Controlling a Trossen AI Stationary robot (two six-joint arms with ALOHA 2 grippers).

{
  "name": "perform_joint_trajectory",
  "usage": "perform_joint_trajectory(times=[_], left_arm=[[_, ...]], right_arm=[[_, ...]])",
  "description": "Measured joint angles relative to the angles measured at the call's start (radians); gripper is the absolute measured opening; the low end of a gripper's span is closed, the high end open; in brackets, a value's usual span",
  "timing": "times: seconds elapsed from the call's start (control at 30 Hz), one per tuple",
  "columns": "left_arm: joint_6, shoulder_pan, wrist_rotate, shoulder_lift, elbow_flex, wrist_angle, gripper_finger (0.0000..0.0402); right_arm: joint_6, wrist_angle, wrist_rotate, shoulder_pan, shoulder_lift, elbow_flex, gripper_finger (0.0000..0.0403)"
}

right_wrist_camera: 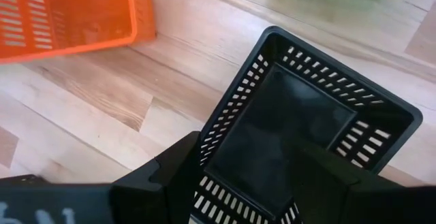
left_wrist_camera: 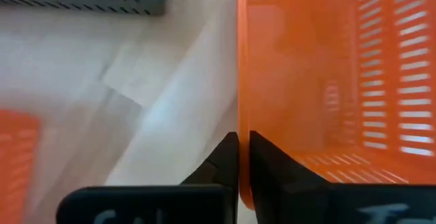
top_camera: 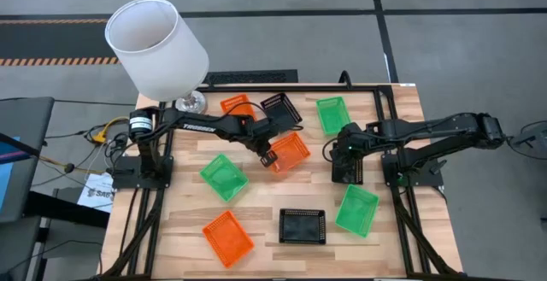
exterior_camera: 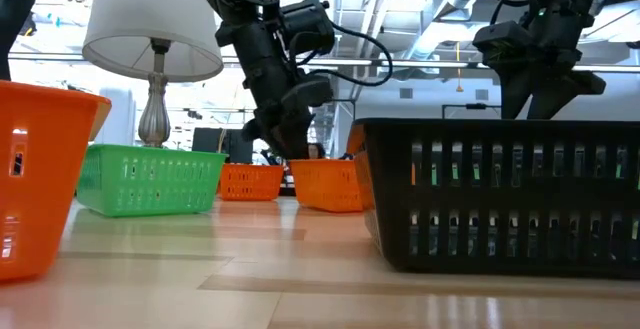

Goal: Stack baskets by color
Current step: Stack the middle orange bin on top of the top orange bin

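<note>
Left gripper [left_wrist_camera: 238, 157] pinches the wall of an orange basket [top_camera: 287, 151] at mid-table.
Right gripper [right_wrist_camera: 245, 176], jaws wide, hovers above a black basket [right_wrist_camera: 300, 125] (every basket in view looks empty); 3 green baskets lie apart.

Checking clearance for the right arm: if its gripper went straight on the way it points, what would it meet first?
The right gripper points down at the black basket below its open fingers, so probably that basket's floor first; depth is unclear.
</note>
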Motion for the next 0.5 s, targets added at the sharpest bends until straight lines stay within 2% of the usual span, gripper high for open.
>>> perform_joint_trajectory(times=[0.27, 0.5], left_arm=[[-0.096, 0.000, 0.007, -0.046, 0.109, -0.168, 0.0001], [-0.170, 0.000, -0.121, -0.193, 0.160, -0.290, 0.0000]], right_arm=[[-0.010, -0.006, 0.013, 0.000, 0.000, 0.000, 0.0224], [-0.010, -0.019, 0.056, 0.000, 0.000, 0.000, 0.0224]])
